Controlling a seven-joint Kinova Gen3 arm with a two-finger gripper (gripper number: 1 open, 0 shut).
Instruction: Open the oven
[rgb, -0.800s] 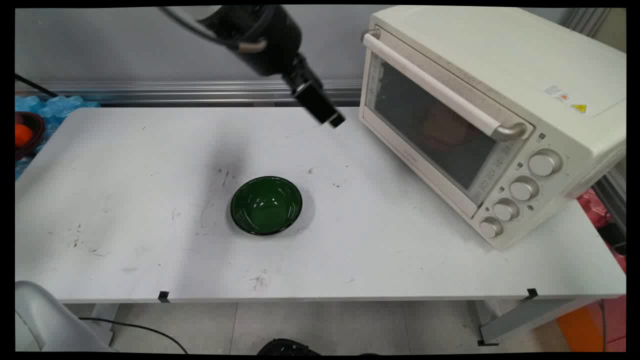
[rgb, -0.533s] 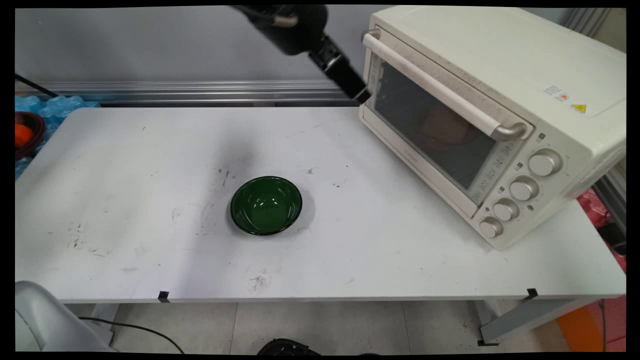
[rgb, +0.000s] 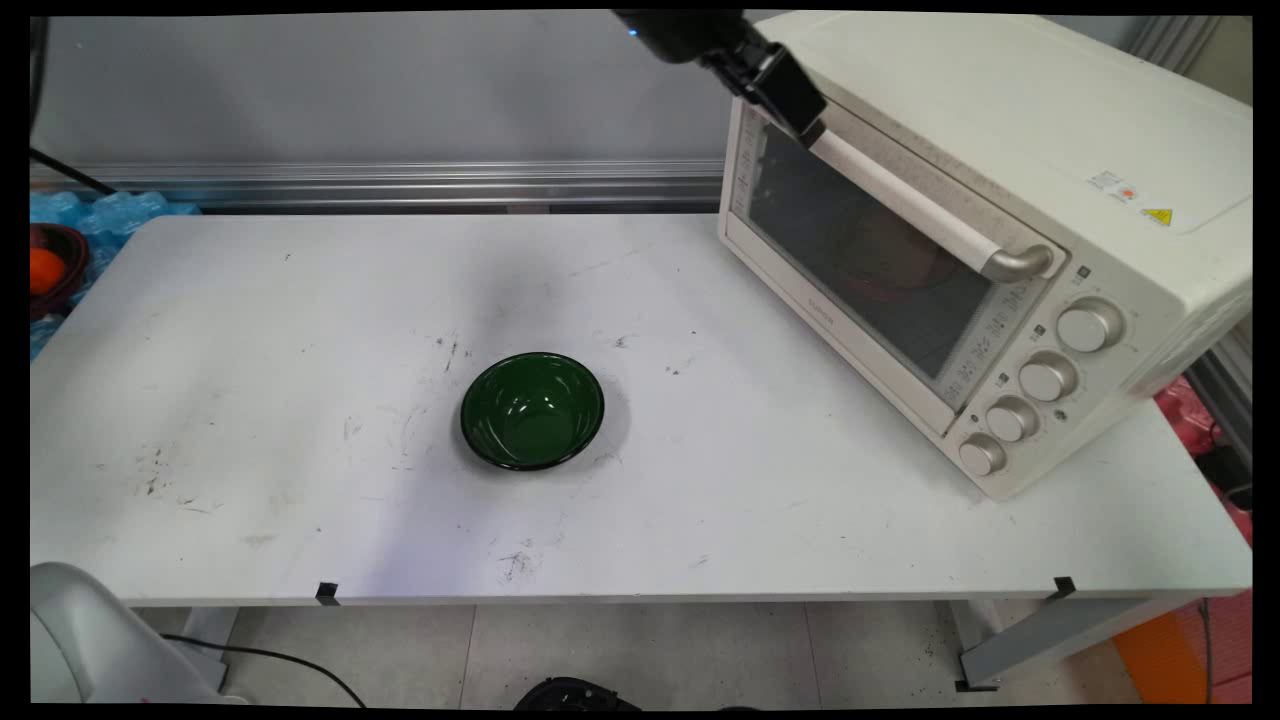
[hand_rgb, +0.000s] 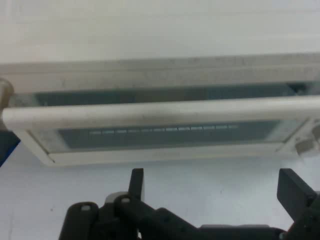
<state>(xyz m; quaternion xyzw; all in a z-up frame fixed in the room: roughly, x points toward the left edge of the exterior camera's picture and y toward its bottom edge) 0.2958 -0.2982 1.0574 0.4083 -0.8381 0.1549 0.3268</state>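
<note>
Now hand (hand_rgb: 215, 185) open, empty, facing oven (rgb: 1000, 200) door handle (hand_rgb: 165, 111); green bowl (rgb: 532, 410) well apart.

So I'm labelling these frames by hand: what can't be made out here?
- Main view: the gripper hides the far end of the oven handle; whether they touch is unclear.
- Main view: dark glass blurs what sits inside the toaster oven.
- Main view: knob markings too small.
- Hand view: handle's right end cut off.

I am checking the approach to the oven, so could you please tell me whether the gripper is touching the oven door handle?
Apart. In the hand view the open gripper sits short of the oven door handle, with bare white table visible between the fingertips and the oven.
</note>
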